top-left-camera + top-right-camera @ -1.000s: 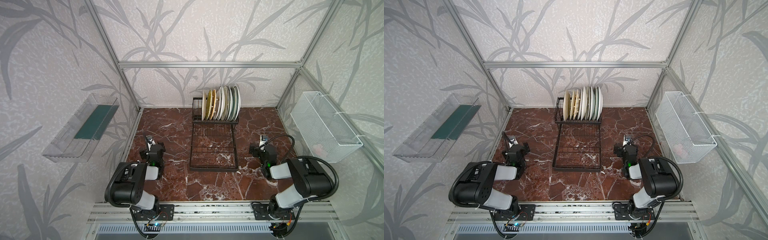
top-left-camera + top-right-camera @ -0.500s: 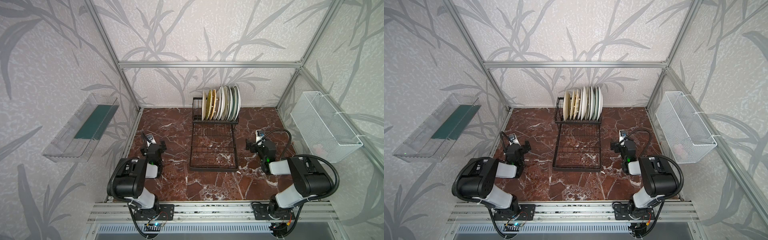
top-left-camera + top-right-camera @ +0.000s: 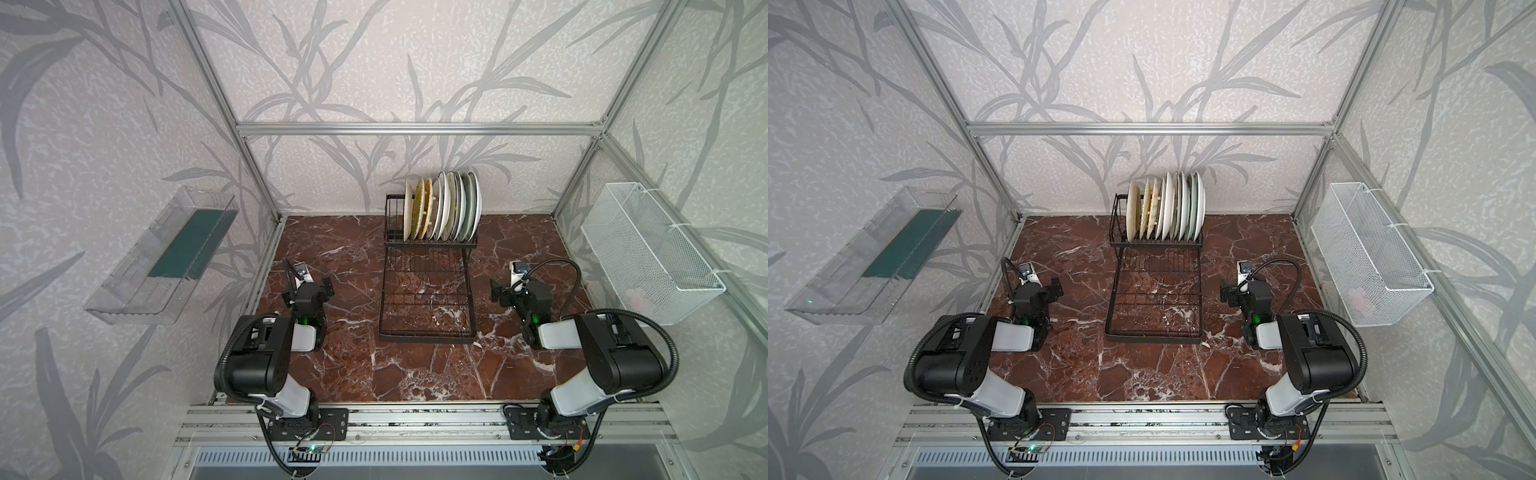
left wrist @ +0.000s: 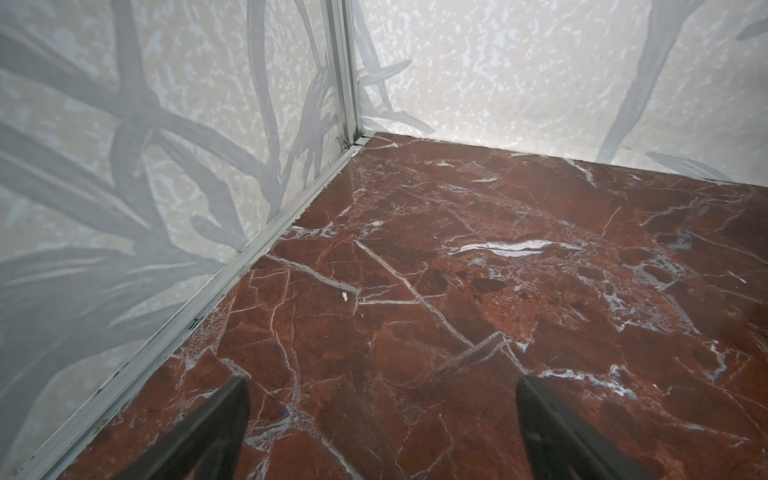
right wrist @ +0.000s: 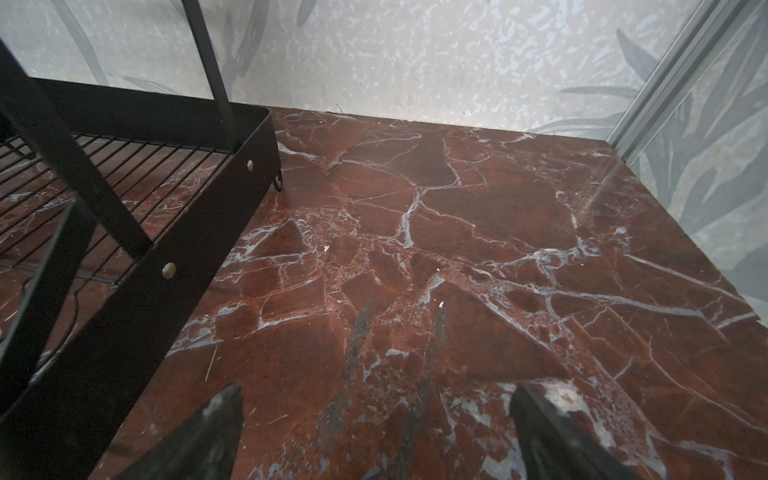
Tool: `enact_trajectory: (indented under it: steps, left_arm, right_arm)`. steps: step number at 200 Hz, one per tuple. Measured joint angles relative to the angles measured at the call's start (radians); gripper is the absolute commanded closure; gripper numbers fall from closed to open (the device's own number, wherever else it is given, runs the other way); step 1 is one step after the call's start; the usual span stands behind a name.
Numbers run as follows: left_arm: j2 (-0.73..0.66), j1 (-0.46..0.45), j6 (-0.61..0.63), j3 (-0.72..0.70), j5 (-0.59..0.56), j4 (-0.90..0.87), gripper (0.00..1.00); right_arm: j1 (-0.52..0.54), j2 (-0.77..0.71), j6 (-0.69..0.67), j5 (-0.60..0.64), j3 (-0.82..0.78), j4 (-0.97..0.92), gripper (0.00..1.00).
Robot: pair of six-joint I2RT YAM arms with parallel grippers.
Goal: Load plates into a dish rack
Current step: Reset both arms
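Left wrist view shows us the left gripper (image 4: 382, 386) with its two fingers (image 4: 224, 424) spread wide over the bare table (image 4: 478, 270), and nothing is between them. The right gripper (image 5: 378, 392) is spread in the same way and is also empty. It hovers just to the right of the dish rack (image 5: 199, 232), beside the side bar of its lower tray (image 3: 424, 309).

In both top views the plates (image 3: 442, 208) stand on edge in one tight row in the upper basket (image 3: 392, 220) of the rack, at the far middle of the table. The slots hold every plate upright and apart from its neighbour, so that none can roll or fall flat. The lower tray carries nothing, and we see no plate lying on the table. For this reason we judge that the loading is finished, or very close to it, and that the grippers are spread because they have nothing more to carry.

Compared with one second ago, the plates and the rack have not moved. Both wrists are now a little farther from the near edge, and the right one has come slightly closer to the rack. The fingers were spread then as they are now.
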Motion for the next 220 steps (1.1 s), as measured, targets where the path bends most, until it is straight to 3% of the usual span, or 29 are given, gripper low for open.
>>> enact_trajectory:
  steps: [220]
  left_arm:
    - [0.000, -0.013, 0.008, 0.000, -0.007, 0.000, 0.01]
  right_arm:
    - [0.000, 0.000, 0.000, 0.000, 0.000, -0.001, 0.01]
